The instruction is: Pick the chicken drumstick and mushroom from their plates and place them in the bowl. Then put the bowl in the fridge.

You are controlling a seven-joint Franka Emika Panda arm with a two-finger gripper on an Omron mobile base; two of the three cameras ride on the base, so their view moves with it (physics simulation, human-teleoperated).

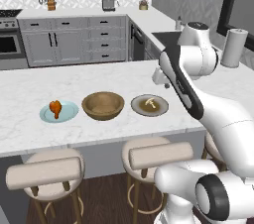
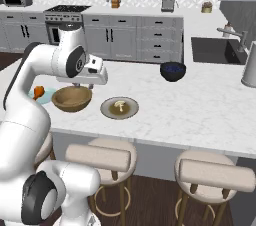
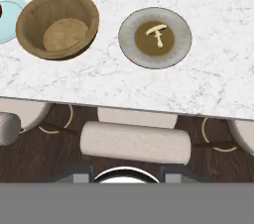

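hovering above the counter, i couldn't tell my gripper's (image 2: 98,76) spread, while the light, fragile mushroom (image 3: 158,34) lay on its grey plate (image 3: 180,49), best pinched by the stem.

- We count two plates on the bench: one light blue plate (image 1: 59,112) and one grey-brown plate (image 1: 149,105).
- One wooden bowl (image 1: 103,105) sits between them.
- One chicken drumstick (image 1: 56,108).
- One mushroom (image 3: 158,34).
- One dark blue bowl (image 2: 173,71) stands farther back on the bench.
- Three stools: the left stool (image 1: 47,172), the middle stool (image 1: 154,153), the right stool (image 2: 216,177).
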